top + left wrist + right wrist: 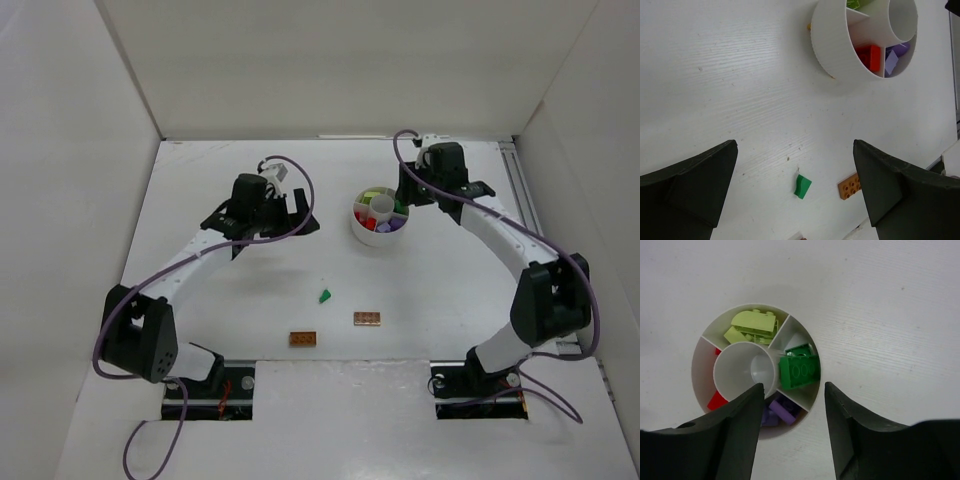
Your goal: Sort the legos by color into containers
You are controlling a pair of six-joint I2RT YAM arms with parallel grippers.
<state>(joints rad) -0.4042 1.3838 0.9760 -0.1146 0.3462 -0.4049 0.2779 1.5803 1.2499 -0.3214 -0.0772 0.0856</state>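
orange-brown legos (303, 339): two of em flat on the table (450, 300), closest to the arm bases. both sit well back from the left gripper (262, 222) and off to its right, the other one (366, 318) a bit further right

small green lego (325, 295): loose on the table, a little further out than the orange-brown ones, also back from the left gripper and to its right. in the left wrist view it shows up in the gap between the two fingers, down on the table, touching neither

left gripper: jaws spread wide, nothing in them, hanging over bare table with the dish (380, 232) well off to its right

dish: round white thing, sitting right under the right gripper (793, 387)

right gripper: jaws partway apart, nothing pinched between them, moving over the right, far side of the dish

purple legos (780, 411): in the wedge on the near side of the dish, partly tucked behind one finger

dark green lego (799, 371): lying in the next wedge, just past the gap between the fingertips, studs up

red legos (716, 400): in the wedge round the other side, mostly hidden by the central well (740, 372) and a finger

yellow-green legos (754, 322): couple of pieces in the wedge on the far side of the central well
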